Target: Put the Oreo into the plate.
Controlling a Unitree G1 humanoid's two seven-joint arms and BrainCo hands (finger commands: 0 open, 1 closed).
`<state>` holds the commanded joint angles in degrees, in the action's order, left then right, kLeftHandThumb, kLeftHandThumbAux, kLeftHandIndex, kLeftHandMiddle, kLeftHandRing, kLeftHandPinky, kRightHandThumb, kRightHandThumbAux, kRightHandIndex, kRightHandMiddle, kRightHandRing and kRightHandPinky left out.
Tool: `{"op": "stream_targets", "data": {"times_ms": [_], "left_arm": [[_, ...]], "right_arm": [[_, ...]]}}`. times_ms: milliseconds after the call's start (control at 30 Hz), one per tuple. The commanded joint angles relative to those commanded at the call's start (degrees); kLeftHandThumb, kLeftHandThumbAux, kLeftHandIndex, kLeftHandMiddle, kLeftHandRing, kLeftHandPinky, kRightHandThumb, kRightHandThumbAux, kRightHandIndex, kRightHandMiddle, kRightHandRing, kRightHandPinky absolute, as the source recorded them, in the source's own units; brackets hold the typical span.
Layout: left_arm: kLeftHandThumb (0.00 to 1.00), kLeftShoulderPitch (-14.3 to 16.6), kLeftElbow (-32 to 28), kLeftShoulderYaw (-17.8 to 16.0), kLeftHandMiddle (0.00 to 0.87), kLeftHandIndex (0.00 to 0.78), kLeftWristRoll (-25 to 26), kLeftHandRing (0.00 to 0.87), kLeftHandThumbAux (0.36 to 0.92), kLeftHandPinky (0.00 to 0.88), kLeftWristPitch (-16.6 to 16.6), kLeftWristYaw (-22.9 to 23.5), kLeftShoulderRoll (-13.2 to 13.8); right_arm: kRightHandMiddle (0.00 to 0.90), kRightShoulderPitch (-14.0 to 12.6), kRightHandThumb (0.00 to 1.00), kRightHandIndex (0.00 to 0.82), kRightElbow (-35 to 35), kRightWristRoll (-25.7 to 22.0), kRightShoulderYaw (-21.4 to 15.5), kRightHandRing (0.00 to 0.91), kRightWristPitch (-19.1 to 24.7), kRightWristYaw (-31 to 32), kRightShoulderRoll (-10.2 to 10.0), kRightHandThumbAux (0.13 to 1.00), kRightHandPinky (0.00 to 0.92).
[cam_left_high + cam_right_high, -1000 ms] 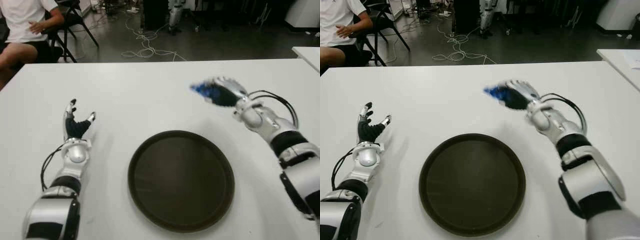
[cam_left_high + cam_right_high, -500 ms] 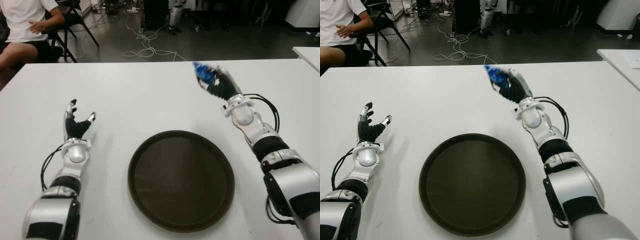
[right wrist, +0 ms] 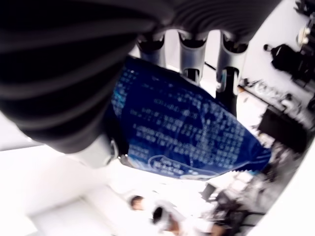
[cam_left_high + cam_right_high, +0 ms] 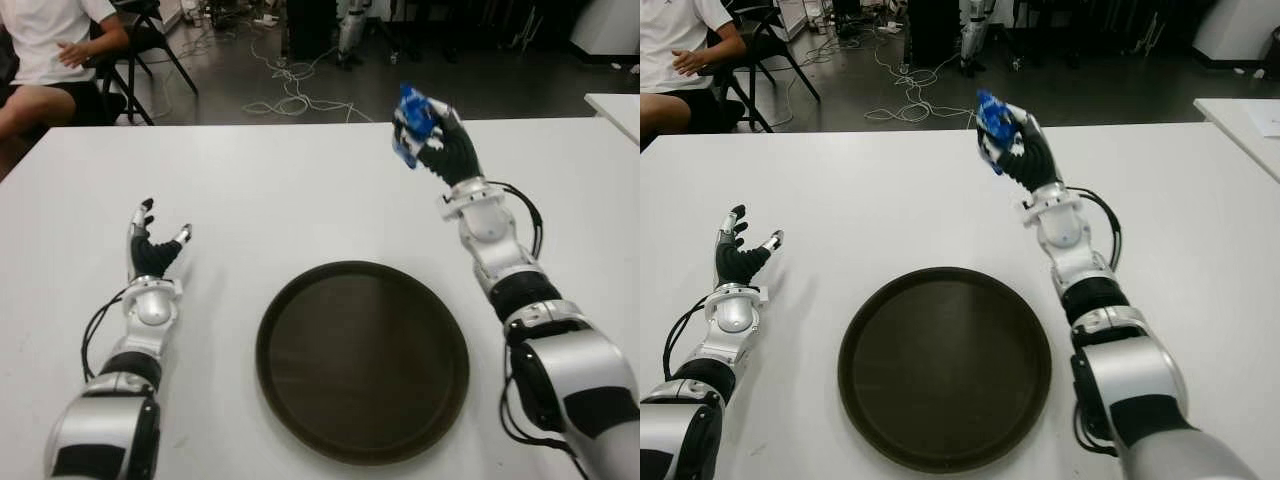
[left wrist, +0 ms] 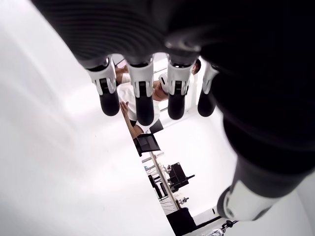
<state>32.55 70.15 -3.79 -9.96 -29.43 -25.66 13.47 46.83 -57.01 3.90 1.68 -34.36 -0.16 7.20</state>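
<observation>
In the last second the right robot hand (image 4: 440, 135) has swung up and away from the plate (image 4: 362, 360): it was low and blurred near the plate's 1 o'clock rim, and it now stands raised with the forearm nearly upright, off toward 12 to 1 o'clock from the plate, over the far part of the tabletop (image 4: 280, 190). Its fingers (image 3: 189, 61) are clamped on the blue Oreo packet (image 4: 411, 118), which juts out above the palm; the right wrist view shows the wrapper pinned between fingers and thumb. So the Oreo is firmly in hand and clear of the tabletop, but farther from the plate, not closer, so the carry over the dish and the release are yet to come, I judge. The left robot hand (image 4: 150, 250) shows at the plate's 9 o'clock, fingers spread and empty
</observation>
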Motion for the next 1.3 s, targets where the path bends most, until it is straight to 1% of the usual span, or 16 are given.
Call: {"op": "stream_targets", "data": {"times_ms": [133,267,300,367,400,500,633,667,733,800,867,967,1133,1200,1267,1300], "left_arm": [[0.000,0.06,0.14,-0.17,0.104,0.059,0.15,0.082,0.739,0.053,0.26,-0.05,0.00],[0.000,0.13,0.21,-0.24,0.106,0.061,0.24,0.083,0.737,0.053,0.48,0.06,0.06],[0.000,0.12,0.20,-0.21,0.106,0.062,0.20,0.084,0.737,0.052,0.42,0.02,0.07],[0.000,0.10,0.19,-0.18,0.106,0.061,0.15,0.083,0.733,0.054,0.33,-0.05,0.08],[0.000,0.10,0.17,-0.16,0.106,0.061,0.12,0.083,0.732,0.055,0.23,-0.07,0.08],[0.000,0.07,0.10,-0.09,0.107,0.062,0.04,0.085,0.737,0.060,-0.10,-0.12,0.09],[0.000,0.06,0.04,-0.16,0.114,0.063,0.14,0.092,0.755,0.072,-0.44,-0.01,0.08],[0.000,0.05,0.03,-0.18,0.116,0.064,0.17,0.095,0.761,0.075,-0.51,0.02,0.08],[0.000,0.04,0.03,-0.23,0.119,0.066,0.23,0.097,0.770,0.077,-0.65,0.11,0.09],[0.000,0.05,0.05,-0.27,0.122,0.068,0.28,0.100,0.774,0.077,-0.73,0.20,0.11],[0.000,0.06,0.11,-0.29,0.124,0.071,0.33,0.100,0.773,0.075,-0.73,0.43,0.14],[0.000,0.14,0.20,-0.25,0.123,0.072,0.29,0.100,0.764,0.071,-0.55,0.48,0.15],[0.000,0.19,0.16,-0.18,0.114,0.067,0.19,0.097,0.753,0.071,-0.55,0.30,0.10],[0.000,0.19,0.14,-0.24,0.110,0.064,0.26,0.093,0.754,0.068,-0.56,0.29,0.05],[0.000,0.19,0.13,-0.33,0.108,0.063,0.37,0.091,0.753,0.065,-0.57,0.25,-0.04],[0.000,0.19,0.13,-0.36,0.110,0.064,0.40,0.092,0.753,0.063,-0.57,0.22,-0.08]], "right_arm": [[0.838,-0.63,0.702,0.440,1.74,-3.07,-1.69,0.846,3.22,2.79,-1.64,0.719,0.836],[0.825,-1.51,0.702,0.440,4.24,-6.86,-3.42,0.835,7.80,6.64,-3.40,0.719,0.827],[0.820,-2.21,0.703,0.440,6.06,-9.12,-4.12,0.831,10.63,8.58,-4.35,0.719,0.823],[0.808,-3.24,0.704,0.440,8.81,-11.77,-4.88,0.821,14.44,10.86,-5.39,0.719,0.816],[0.803,-4.51,0.704,0.440,11.38,-12.93,-4.89,0.817,16.64,11.66,-6.07,0.719,0.814],[0.796,-9.82,0.705,0.439,21.92,-15.73,-3.77,0.808,24.15,13.25,-8.09,0.719,0.807],[0.800,-15.93,0.705,0.439,34.29,-17.74,-1.66,0.808,32.80,14.53,-9.10,0.720,0.807],[0.801,-16.95,0.706,0.440,36.38,-18.06,-1.39,0.808,34.28,14.79,-9.19,0.719,0.807],[0.802,-18.49,0.706,0.440,39.56,-18.81,-1.10,0.809,36.60,15.59,-9.01,0.718,0.808],[0.802,-19.40,0.707,0.440,42.04,-19.51,-1.13,0.810,38.77,16.42,-8.59,0.718,0.811],[0.803,-19.83,0.708,0.441,45.18,-20.45,-1.25,0.812,41.81,17.55,-7.52,0.717,0.814],[0.805,-20.53,0.709,0.441,48.21,-20.26,-0.79,0.817,44.49,18.98,-6.21,0.716,0.819],[0.808,-21.20,0.710,0.442,50.44,-18.59,0.47,0.819,46.62,20.64,-3.96,0.715,0.820],[0.809,-22.07,0.711,0.442,51.32,-17.48,0.95,0.819,46.82,21.27,-2.17,0.715,0.818],[0.811,-23.57,0.712,0.442,52.27,-16.08,1.07,0.819,46.43,21.71,-0.09,0.714,0.817],[0.814,-24.06,0.713,0.441,52.60,-15.63,1.08,0.820,46.33,21.82,0.44,0.714,0.815]]}}
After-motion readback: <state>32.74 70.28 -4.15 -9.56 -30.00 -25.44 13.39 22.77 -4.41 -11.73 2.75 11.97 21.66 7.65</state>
